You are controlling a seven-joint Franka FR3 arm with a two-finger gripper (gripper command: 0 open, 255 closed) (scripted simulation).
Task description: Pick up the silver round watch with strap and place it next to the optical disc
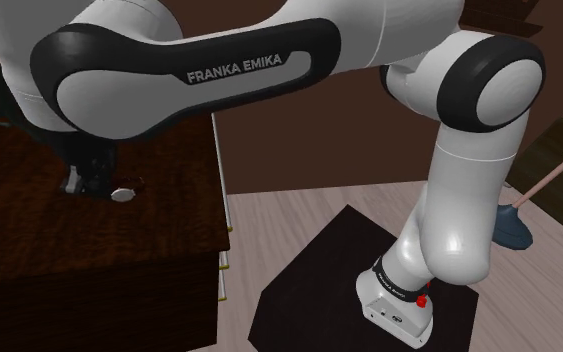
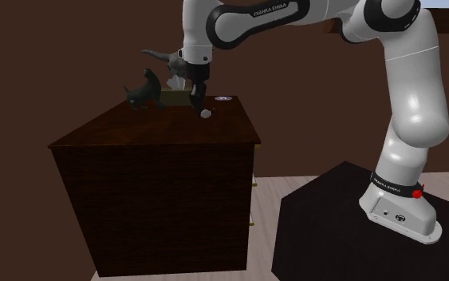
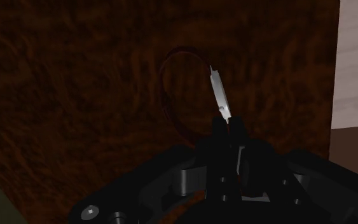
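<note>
Dark figurine (image 2: 144,89), disc (image 2: 222,99) away from claw (image 2: 198,104) clasping watch (image 2: 206,113)

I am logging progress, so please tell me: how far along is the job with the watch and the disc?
Done: the grasp. In the wrist view the gripper is shut on the watch, seen edge-on. In hand: the carry. The watch hangs low over the dresser, still short of the disc; I cannot tell if it touches the wood. Left: set it down beside the disc and open the gripper.
</note>
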